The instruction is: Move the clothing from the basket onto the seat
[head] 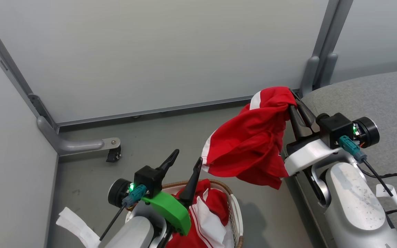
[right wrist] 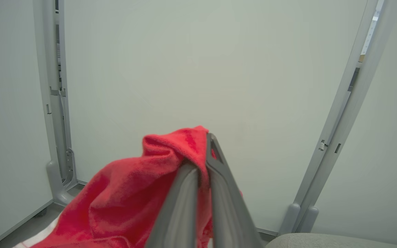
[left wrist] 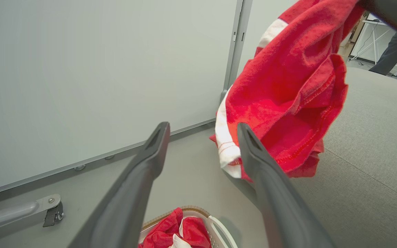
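Right claw (head: 292, 103) with clothing (head: 250, 137) over grey floor (head: 171, 137)

it has long dark tapered fingers (head: 169, 160); behind the left pair, a green bracket (head: 169, 208), black block (head: 148, 177) (green light glowing) and teal plug (head: 134, 196); pale speckled forearms (head: 353, 203).

No words, numbers or brand marks are clear enough to read. A small white tag (head: 387, 190) hanging on a black cable (head: 372, 172) carries a dark printed mark, but it is partly cut off and too small to make out.
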`<state>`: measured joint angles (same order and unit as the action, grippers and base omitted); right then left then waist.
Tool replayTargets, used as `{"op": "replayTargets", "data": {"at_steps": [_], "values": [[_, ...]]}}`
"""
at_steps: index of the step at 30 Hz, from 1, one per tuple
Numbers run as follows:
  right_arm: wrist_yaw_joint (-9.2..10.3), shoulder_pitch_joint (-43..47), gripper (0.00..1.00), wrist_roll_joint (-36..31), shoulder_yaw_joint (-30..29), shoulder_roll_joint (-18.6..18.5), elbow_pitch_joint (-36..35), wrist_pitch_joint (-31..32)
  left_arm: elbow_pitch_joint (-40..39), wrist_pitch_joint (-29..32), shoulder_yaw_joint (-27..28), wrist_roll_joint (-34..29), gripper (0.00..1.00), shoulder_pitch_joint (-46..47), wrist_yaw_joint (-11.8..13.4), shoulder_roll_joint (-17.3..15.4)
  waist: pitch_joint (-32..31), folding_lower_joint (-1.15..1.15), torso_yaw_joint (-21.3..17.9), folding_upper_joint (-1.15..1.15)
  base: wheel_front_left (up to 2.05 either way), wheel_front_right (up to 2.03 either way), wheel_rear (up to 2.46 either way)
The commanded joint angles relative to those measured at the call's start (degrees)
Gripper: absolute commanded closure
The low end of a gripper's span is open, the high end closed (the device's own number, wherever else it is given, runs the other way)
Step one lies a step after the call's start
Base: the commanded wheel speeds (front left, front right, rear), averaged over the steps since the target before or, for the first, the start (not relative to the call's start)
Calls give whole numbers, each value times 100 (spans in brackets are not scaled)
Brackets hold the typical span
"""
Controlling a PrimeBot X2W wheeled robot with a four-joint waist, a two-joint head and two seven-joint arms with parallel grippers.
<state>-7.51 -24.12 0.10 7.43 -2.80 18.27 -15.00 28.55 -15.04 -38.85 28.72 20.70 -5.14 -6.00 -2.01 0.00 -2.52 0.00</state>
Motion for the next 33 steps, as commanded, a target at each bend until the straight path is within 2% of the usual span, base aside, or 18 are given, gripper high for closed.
{"op": "replayTargets", "data": {"at_steps": [1, 6, 10, 25, 33], "values": [[4, 51, 100, -54, -39, -18, -32, -28, 11, -20, 71, -57, 0, -127, -43, 33, 4, 0, -5, 0, 0, 0, 0], [4, 23, 100, -104, -128, -18, -33, -28, 11, -19, 277, -258, 0, -329, -98, 118, 29, 0, -70, 0, 0, 0, 0], [4, -36, 100, -188, -159, -20, -18, -28, 4, -13, 351, -387, 0, -437, -137, 190, 59, 0, -272, 0, 0, 0, 0], [6, -261, 100, -581, -371, -17, 11, -28, -162, -14, 465, -721, 0, -478, -220, 299, 332, 0, -1922, 0, 0, 0, 0], [5, -238, 100, -640, -594, -14, -11, -28, -190, -14, 336, -706, 0, -361, -232, 298, 514, 0, -2451, 0, 0, 0, 0]]}}
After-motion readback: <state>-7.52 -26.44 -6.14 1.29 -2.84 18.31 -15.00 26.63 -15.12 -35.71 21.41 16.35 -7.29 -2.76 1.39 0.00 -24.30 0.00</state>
